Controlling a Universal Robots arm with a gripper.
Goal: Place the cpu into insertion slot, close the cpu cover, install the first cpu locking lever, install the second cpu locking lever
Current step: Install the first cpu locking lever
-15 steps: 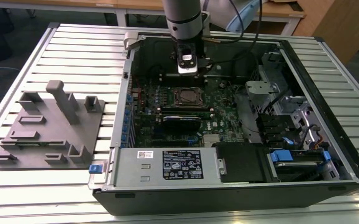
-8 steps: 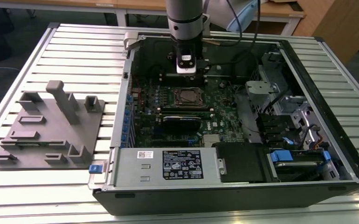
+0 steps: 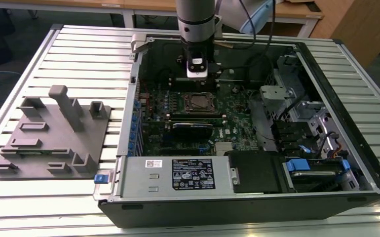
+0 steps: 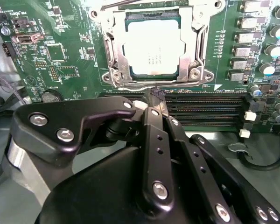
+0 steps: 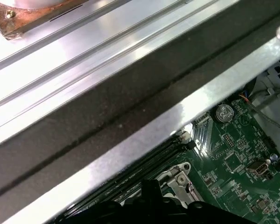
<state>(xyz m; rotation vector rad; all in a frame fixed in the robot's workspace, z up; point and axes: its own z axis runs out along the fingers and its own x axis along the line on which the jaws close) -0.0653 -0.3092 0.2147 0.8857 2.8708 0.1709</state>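
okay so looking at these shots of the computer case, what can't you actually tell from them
- Gripper fingers: in the second wrist view the tips sit together, but the arm's own black body covers the rest.
- Locking levers: in the second wrist view the picture edge cuts off the cover above the cpu, so latching is unclear.
- Slot: in the exterior view, too small to show pins or seating.

Cpu (image 4: pixel 153 49) — pale brushed metal; cpu cover (image 4: pixel 155 70) — shiny steel.

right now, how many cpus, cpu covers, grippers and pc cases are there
cpu: 1
cover: 1
gripper: 1
pc case: 1
total: 4
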